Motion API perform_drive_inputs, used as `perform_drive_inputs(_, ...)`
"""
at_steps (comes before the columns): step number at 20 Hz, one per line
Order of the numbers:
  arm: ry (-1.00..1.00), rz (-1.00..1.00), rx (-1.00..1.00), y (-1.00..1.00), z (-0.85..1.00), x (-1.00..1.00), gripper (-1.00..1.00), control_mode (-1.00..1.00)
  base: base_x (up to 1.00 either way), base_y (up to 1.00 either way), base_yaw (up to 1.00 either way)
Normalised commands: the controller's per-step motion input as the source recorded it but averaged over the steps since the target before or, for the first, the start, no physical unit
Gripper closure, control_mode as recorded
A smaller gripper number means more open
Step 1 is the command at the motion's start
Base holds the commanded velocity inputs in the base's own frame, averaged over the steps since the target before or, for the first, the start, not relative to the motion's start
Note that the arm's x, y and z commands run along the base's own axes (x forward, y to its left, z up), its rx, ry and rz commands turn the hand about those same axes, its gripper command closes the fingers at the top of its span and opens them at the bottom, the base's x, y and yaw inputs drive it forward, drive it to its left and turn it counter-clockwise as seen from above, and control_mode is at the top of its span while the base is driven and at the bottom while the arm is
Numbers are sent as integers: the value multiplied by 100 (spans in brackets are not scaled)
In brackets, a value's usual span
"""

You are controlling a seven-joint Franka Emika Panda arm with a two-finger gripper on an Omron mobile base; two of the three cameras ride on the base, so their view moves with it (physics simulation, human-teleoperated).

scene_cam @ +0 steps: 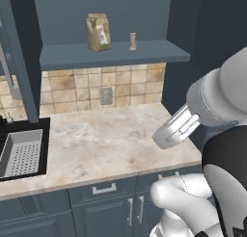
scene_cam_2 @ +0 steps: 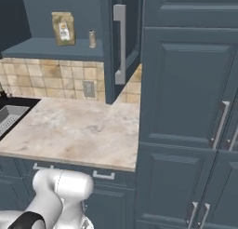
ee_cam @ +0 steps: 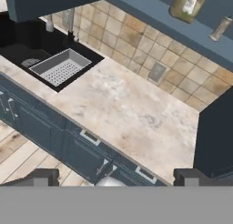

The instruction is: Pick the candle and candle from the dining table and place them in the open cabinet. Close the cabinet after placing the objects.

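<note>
Gripper (ee_cam: 116,177) spread wide, empty (candle (scene_cam: 132,41) already shelved): you should swing the cabinet door (scene_cam_2: 122,37) shut smoothly.

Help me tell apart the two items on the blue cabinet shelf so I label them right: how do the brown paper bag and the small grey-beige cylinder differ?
The brown paper bag is far taller and wider than the small grey-beige cylinder. The bag is crumpled, boxy and carries a pale label; the cylinder is smooth, round and plain. The bag stands left of the cylinder, apart from it. Both stand upright on the blue shelf of the open cabinet.
</note>
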Motion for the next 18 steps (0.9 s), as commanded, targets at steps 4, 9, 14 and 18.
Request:
perform_drive_inputs(4,0,0,0,0,0,0,-100,100,-86,0,15)
perform_drive_inputs(9,0,0,0,0,0,0,-100,100,-89,0,33)
perform_drive_inputs(14,0,0,0,0,0,0,-100,100,-72,-6,74)
perform_drive_inputs(18,0,0,0,0,0,0,-100,100,-48,-19,89)
